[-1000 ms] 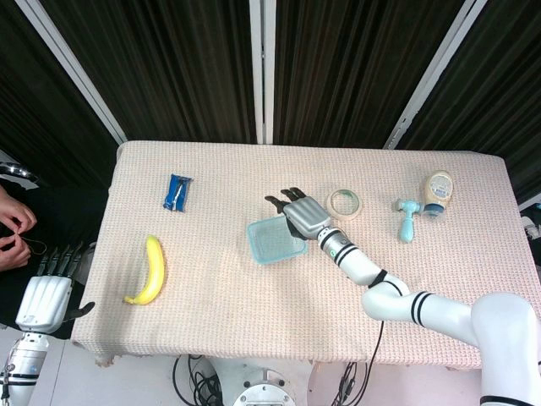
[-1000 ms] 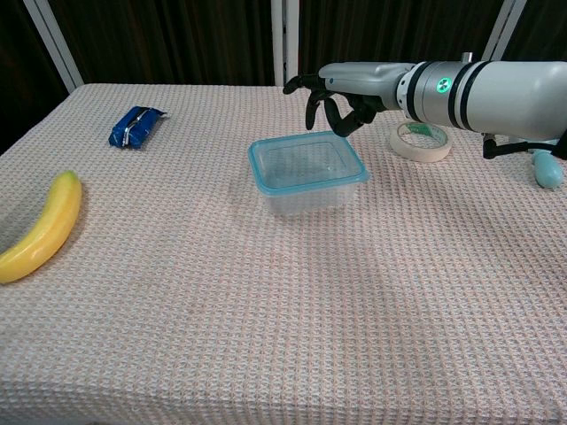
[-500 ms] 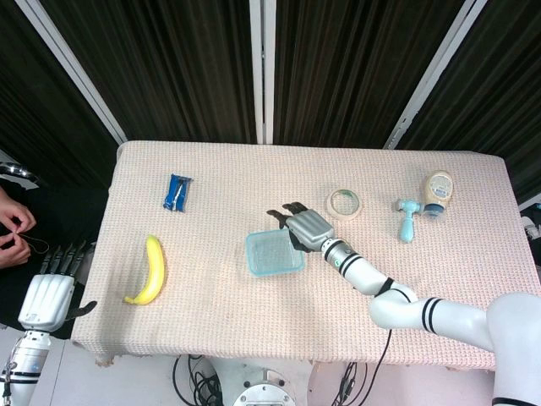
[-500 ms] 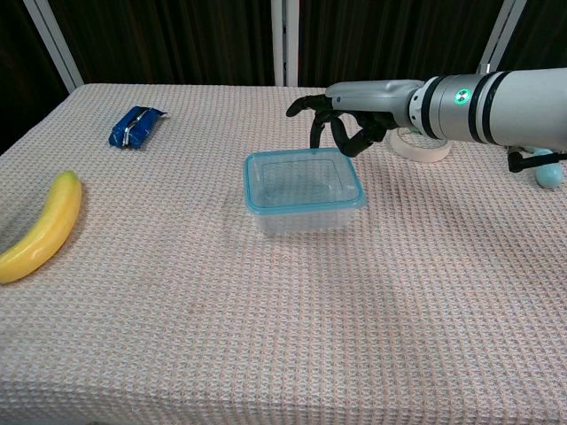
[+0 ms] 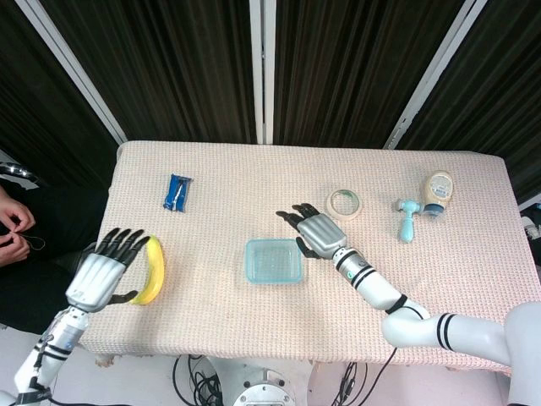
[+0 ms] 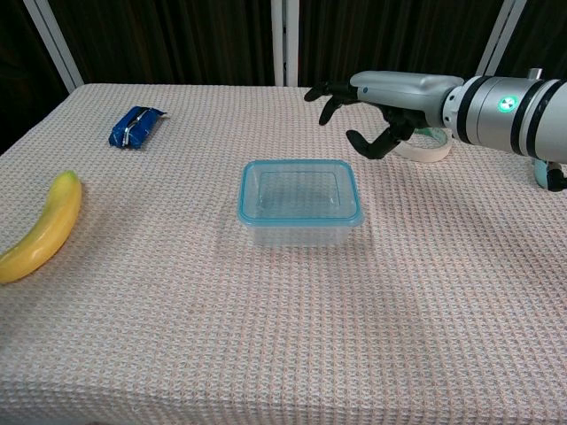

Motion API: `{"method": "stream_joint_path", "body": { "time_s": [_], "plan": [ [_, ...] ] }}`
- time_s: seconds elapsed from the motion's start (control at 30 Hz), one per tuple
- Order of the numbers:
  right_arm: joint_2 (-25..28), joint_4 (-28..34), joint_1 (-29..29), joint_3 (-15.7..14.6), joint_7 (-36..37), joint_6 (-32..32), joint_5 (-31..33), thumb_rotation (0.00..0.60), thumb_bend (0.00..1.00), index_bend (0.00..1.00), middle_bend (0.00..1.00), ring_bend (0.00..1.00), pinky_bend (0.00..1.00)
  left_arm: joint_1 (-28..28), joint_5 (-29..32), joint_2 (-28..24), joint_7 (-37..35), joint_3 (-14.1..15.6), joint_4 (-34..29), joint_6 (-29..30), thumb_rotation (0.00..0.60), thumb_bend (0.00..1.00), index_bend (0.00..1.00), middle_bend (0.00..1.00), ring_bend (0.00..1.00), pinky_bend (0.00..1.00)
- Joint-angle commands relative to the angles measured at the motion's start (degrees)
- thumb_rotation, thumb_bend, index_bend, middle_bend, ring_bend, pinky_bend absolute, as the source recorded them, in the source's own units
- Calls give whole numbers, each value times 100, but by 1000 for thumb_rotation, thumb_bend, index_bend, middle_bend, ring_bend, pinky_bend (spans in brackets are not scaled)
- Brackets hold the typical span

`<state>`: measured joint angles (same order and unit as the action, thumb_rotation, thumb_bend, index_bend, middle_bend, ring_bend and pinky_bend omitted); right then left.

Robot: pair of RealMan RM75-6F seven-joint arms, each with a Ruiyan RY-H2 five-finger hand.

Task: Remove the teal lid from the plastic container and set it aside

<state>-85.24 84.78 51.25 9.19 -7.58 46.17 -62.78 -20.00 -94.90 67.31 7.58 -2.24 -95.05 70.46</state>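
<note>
Sitting near the middle of the bench [image 5: 211, 296], the plastic container [image 5: 274, 260] still carries its teal lid [image 6: 299, 190], which lies flat and square on the rim. Nothing touches it.

Right hand [image 5: 314, 232] hovers just beside the container's far right corner, above the cloth, clear of the lid. Its fingers [image 6: 330, 91] are spread and loosely curled, and it holds nothing. In the chest view the thumb curves down and apart from the other fingers, with a gap between them.

Left hand [image 5: 103, 271] is at the near left edge of the bench, fingers apart and pointing away from the robot, with nothing in it. It lies just beside the banana [image 5: 153, 271]; the head view seems to show the thumb against the banana's near end, but contact cannot be confirmed. The chest view does not show this hand.

Other items on the cloth:
- blue packet [image 5: 177, 191], far left, well apart from the container.
- roll of tape [image 5: 343, 203], lying flat just beyond the right hand; in the chest view the hand partly hides it.
- light blue handled tool [image 5: 408, 216] to the right of the tape, next to a small bottle [image 5: 437, 191] lying on its side near the far right.

A person's hands [image 5: 10, 233] show at the left edge of the head view, off the bench.
</note>
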Motion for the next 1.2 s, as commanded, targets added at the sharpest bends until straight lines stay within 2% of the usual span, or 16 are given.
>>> {"method": "stream_joint_path", "body": {
  "time_s": [0.03, 0.2, 0.37, 0.5, 0.6, 0.7, 0.9, 1.1, 1.2],
  "plan": [
    [278, 343, -475, 5, 228, 846, -543, 600, 130, 0, 12, 0, 0, -1055, 9, 5, -33, -284, -605, -1386, 600, 0, 43, 12, 0, 0],
    [758, 708, -1123, -174, 495, 1890, -1246, 600, 117, 0, 41, 0, 0, -2012, 765, 500, 313, -777, -871, -2559, 600, 0, 17, 0, 0, 0],
    [1113, 881, -1645, -304, 820, 2614, -1676, 600, 115, 0, 59, 0, 0, -2718, 1675, 1233, 1031, -1081, -729, -3150, 600, 0, 3, 0, 0, 0],
    [1307, 873, -1918, -427, 1023, 2797, -1839, 600, 115, 0, 70, 0, 0, -3293, 2851, 1760, 1878, -1162, -531, -3370, 600, 0, 0, 0, 0, 0],
    [1348, 788, -2019, -484, 1163, 2768, -1884, 600, 115, 0, 70, 0, 0, -3715, 3827, 2109, 2533, -1133, -340, -3187, 600, 0, 0, 0, 0, 0],
    [1318, 680, -2071, -513, 1315, 2730, -1961, 600, 115, 0, 70, 0, 0, -4140, 4895, 2396, 3223, -1088, -171, -2739, 600, 0, 0, 0, 0, 0],
    [1215, 463, -2117, -537, 1574, 2674, -2156, 600, 114, 0, 73, 0, 0, -4876, 7164, 2484, 4014, -1110, -430, -2001, 600, 0, 0, 0, 0, 0],
    [1150, 312, -2116, -526, 1780, 2568, -2264, 600, 115, 0, 76, 0, 0, -5343, 8508, 2453, 4235, -1132, -481, -1699, 600, 0, 0, 0, 0, 0],
    [1125, 263, -2137, -515, 1825, 2580, -2318, 600, 114, 0, 75, 0, 0, -5451, 8774, 2473, 4221, -1129, -419, -1581, 600, 0, 0, 0, 0, 0]
  ]
}}
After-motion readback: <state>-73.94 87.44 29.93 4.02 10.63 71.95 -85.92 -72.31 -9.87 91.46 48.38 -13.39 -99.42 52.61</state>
